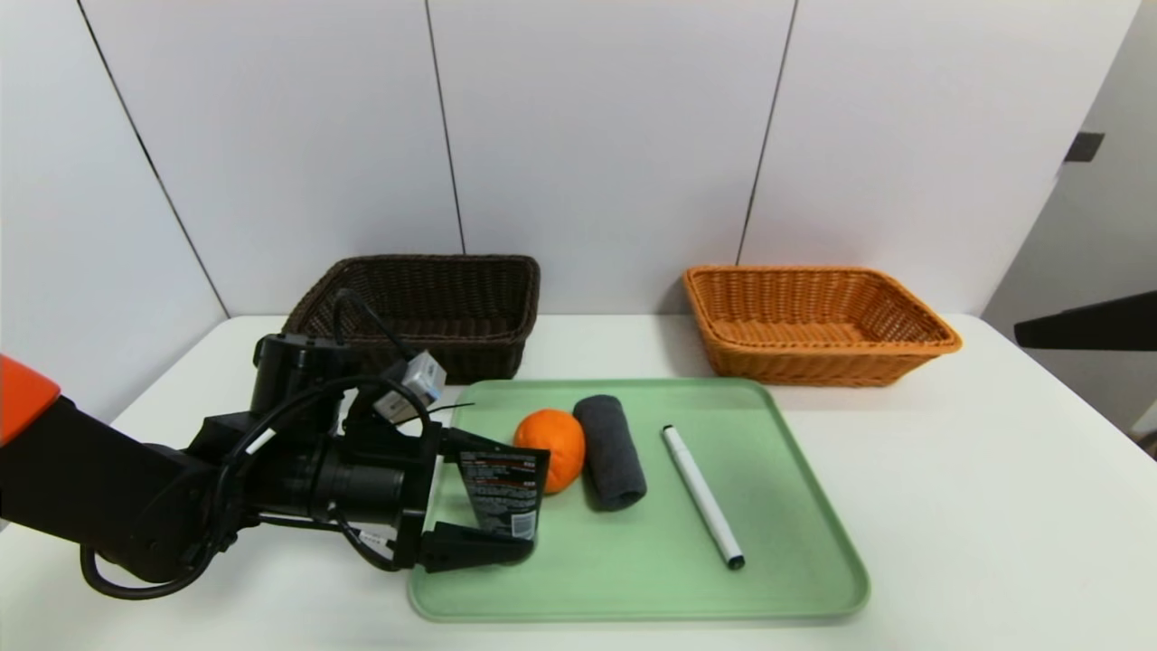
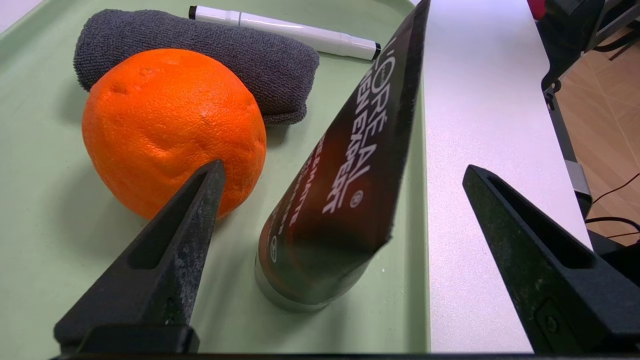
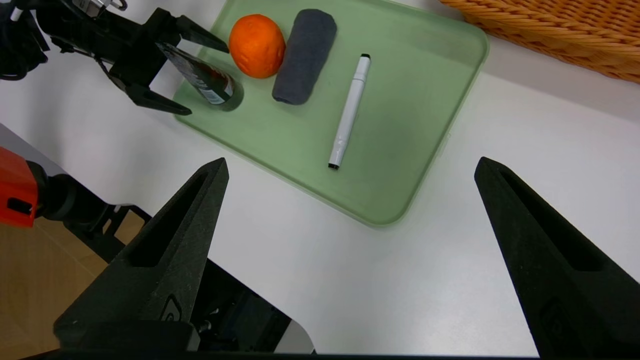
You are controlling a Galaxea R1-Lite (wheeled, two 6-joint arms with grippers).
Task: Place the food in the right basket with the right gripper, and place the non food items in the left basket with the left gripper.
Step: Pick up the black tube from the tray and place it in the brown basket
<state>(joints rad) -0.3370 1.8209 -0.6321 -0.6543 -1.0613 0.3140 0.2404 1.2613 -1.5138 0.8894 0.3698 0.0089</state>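
A black squeeze tube (image 1: 502, 493) stands on its cap at the left end of the green tray (image 1: 777, 561). My left gripper (image 1: 520, 497) is open around it, one jaw on each side, neither touching; up close the tube (image 2: 345, 200) sits between the fingers (image 2: 190, 225). The orange (image 1: 551, 448) lies just behind the tube against the dark grey rolled cloth (image 1: 610, 450). The white pen (image 1: 702, 495) lies further right. My right gripper (image 3: 351, 161) hangs open above the table near the tray's front right corner, holding nothing.
The dark brown basket (image 1: 425, 312) stands behind the tray's left end, and the orange-tan basket (image 1: 813, 321) behind its right end. A white wall closes the back. The right arm (image 1: 1085, 321) shows at the far right edge.
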